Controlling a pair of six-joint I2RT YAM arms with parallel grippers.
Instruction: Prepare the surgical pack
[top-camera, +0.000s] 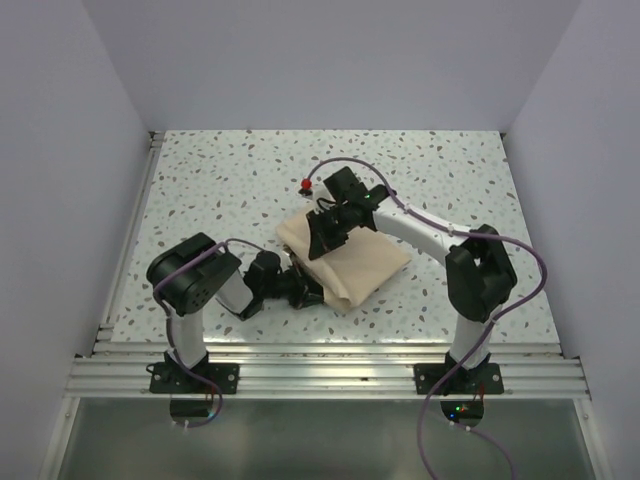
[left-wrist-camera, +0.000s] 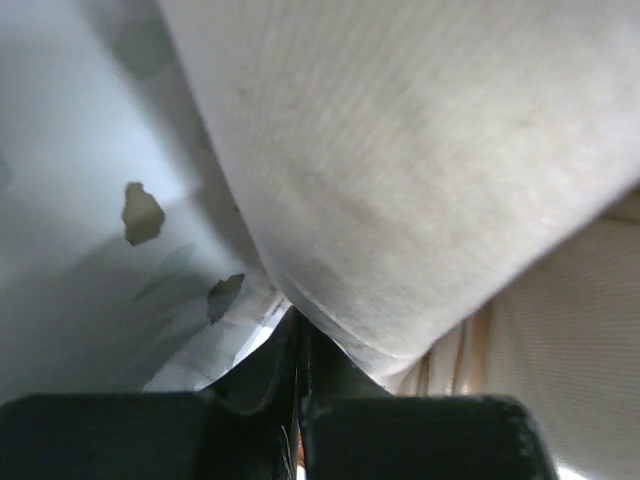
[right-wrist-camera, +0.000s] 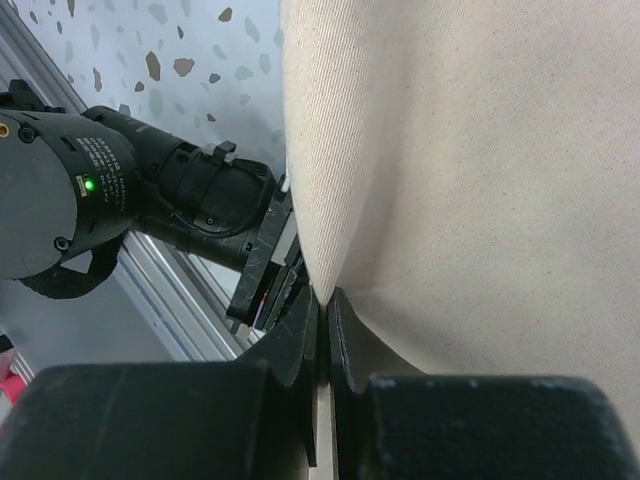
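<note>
The surgical pack shows as a tan-beige cloth (top-camera: 352, 262), folded into a flat bundle at the middle of the speckled table. Its tray, instruments and packets are hidden. My left gripper (top-camera: 306, 290) is at the bundle's near-left edge. In the left wrist view its jaws (left-wrist-camera: 300, 345) are shut, with the cloth's hem (left-wrist-camera: 400, 200) pinched at their tips. My right gripper (top-camera: 325, 236) hangs over the bundle's left part. In the right wrist view it (right-wrist-camera: 325, 305) is shut on a raised fold of the cloth (right-wrist-camera: 470, 170), just beyond the left gripper (right-wrist-camera: 262, 262).
A small red part of my right arm shows just beyond the bundle's far-left corner. An aluminium rail (top-camera: 330, 350) runs along the near edge. White walls close in the left, right and back sides.
</note>
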